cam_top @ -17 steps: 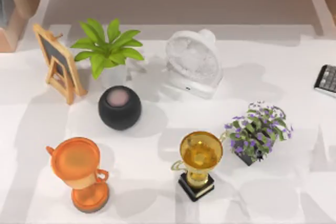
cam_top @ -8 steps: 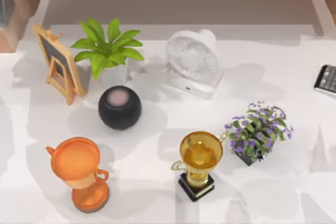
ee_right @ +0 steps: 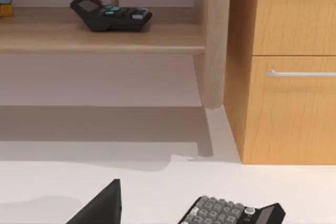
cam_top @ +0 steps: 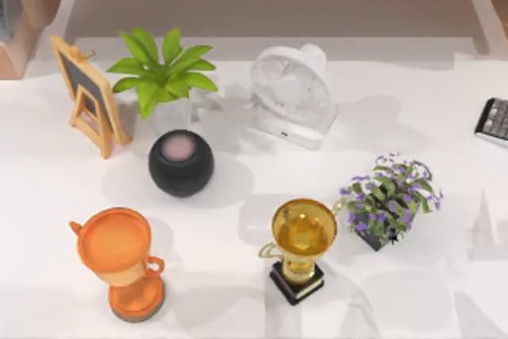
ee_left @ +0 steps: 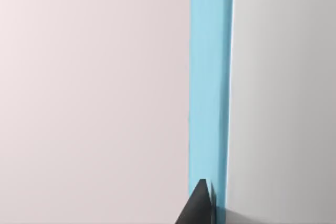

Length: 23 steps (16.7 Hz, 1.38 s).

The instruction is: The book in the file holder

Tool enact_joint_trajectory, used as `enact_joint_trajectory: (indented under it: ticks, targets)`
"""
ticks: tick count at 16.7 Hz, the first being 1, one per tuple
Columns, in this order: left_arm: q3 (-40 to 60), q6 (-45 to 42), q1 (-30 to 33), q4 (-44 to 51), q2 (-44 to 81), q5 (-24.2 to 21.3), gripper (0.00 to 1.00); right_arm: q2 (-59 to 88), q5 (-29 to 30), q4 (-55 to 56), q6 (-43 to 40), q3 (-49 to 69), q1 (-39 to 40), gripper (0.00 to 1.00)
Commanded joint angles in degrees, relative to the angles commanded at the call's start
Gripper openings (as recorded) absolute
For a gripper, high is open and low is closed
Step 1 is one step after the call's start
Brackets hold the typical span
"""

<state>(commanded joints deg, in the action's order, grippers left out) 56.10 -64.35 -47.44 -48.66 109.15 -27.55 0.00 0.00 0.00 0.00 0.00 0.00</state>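
The book and the file holder are out of view. In the left wrist view a pale blue upright band (ee_left: 210,77) runs between a pinkish-white surface and a grey one, very close to the camera; I cannot tell what it belongs to. A dark tip of my left gripper (ee_left: 199,207) shows at that band's foot. In the right wrist view a dark tip of my right gripper (ee_right: 101,207) hangs over the white table, beside a grey calculator (ee_right: 231,212).
On the white table (cam_top: 444,117) stand a small chalkboard easel (cam_top: 89,94), a green potted plant (cam_top: 161,77), a white fan (cam_top: 292,94), a black round speaker (cam_top: 180,162), an orange trophy (cam_top: 119,258), a gold trophy (cam_top: 302,245) and purple flowers (cam_top: 389,196). The calculator (cam_top: 494,121) lies at the right edge, near a wooden drawer cabinet (ee_right: 289,66).
A broad shadow over the table's left side has slid off toward the left edge. Nothing standing on the table has moved.
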Motion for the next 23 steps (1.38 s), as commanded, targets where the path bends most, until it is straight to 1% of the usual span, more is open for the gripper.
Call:
enact_joint_trajectory:
  ticks: [2,4,7,10,13,19,23]
  targets:
    - [-4.82,-8.82,-0.24,-0.11,-0.78,-2.13,0.00,0.00,0.00,0.00,0.00,0.00,0.00,1.00]
    - [-7.15,-16.83,2.07,1.19,-1.13,-3.39,0.00,0.00,0.00,0.00,0.00,0.00,0.00,1.00]
    - [-7.18,-26.83,8.39,4.70,-1.39,-4.08,0.00,0.00,0.00,0.00,0.00,0.00,0.00,1.00]
    - [-4.39,-33.28,15.11,8.96,-1.45,-3.92,0.00,0.00,0.00,0.00,0.00,0.00,0.00,1.00]
    - [-2.25,-35.68,18.36,12.05,-0.22,-3.29,0.00,0.00,0.00,0.00,0.00,0.00,0.00,1.00]
    - [-2.22,-35.66,18.23,11.96,-0.26,-3.26,0.00,0.00,0.00,0.00,0.00,0.00,0.00,1.00]
    - [1.42,-35.07,19.49,12.31,2.31,-2.04,0.00,0.00,0.00,0.00,0.00,0.00,0.00,1.00]
